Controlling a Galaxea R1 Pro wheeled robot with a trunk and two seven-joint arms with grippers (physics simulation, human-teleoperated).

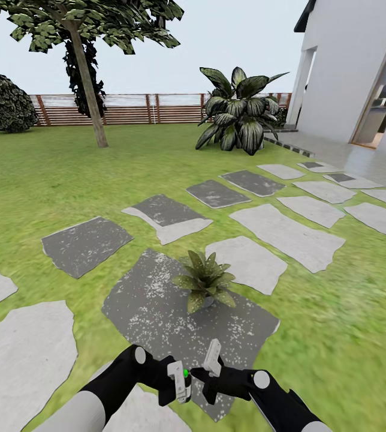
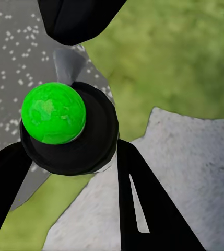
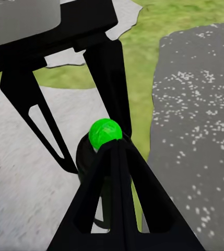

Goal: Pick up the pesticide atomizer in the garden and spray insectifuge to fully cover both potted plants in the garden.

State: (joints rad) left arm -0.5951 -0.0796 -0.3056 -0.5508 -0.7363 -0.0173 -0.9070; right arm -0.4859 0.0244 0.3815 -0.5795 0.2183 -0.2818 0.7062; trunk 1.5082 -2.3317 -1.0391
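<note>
The left hand [image 1: 180, 384] grips the pesticide atomizer [image 1: 181, 379], its green ball [image 2: 53, 113] between the black fingers [image 2: 148, 204]. The right hand [image 1: 208, 378] sits just at its 3 o'clock, whether clamped or loose I cannot tell. One potted plant [image 1: 205, 282] stands at 12 o'clock on a speckled stepping stone [image 1: 151, 306].

A green lawn [image 1: 49, 180] carries scattered grey stepping stones [image 1: 289, 234], some dark, some pale. One potted plant [image 1: 205, 281] sits on a dark, white-speckled stone [image 1: 151, 306] nearby. A tree [image 1: 88, 90] and a big dark-leaved shrub [image 1: 241, 111] stand farther back.
</note>
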